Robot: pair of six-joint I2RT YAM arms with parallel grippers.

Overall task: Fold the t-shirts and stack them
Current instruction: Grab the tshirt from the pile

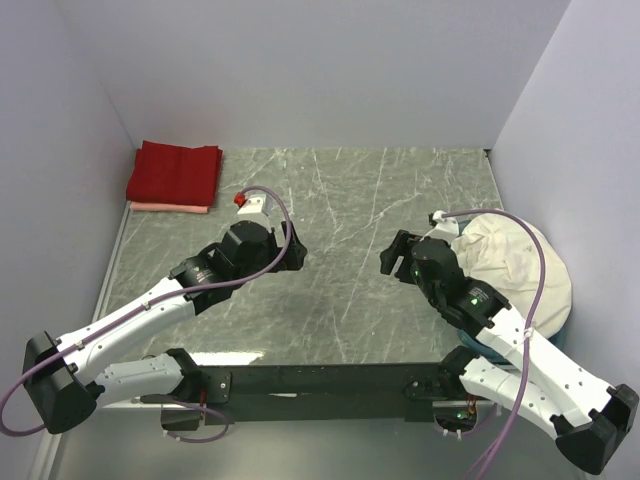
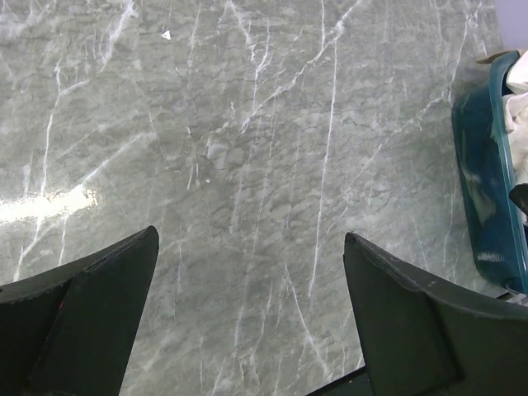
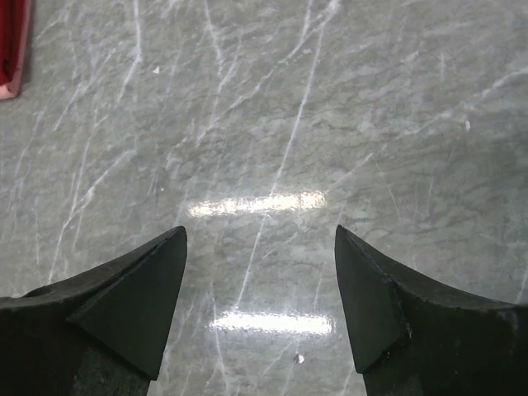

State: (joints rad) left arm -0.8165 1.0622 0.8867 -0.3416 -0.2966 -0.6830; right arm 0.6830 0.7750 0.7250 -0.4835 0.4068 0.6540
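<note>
The left gripper point(image 2: 250, 239) is hovering over the grey-green marble table point(image 1: 350, 200) with its jaws spread wide and nothing between them, only bare stone showing under the fingers in the left wrist view. The right gripper point(image 3: 260, 233) is hanging likewise over the table's middle, its jaws also standing wide apart and gripping nothing, and the two are facing each other across a bare stretch of the surface. Just behind the right gripper, the cream-white t-shirt point(image 1: 510, 265) is lying crumpled in a heap, spilling over the teal basket point(image 2: 487, 181) at the table's right edge. In the far left corner, well apart from both arms, the red t-shirt point(image 1: 175, 172) is lying folded on top of the pale pink t-shirt point(image 1: 170, 207), whose edge is peeking out beneath it.
</note>
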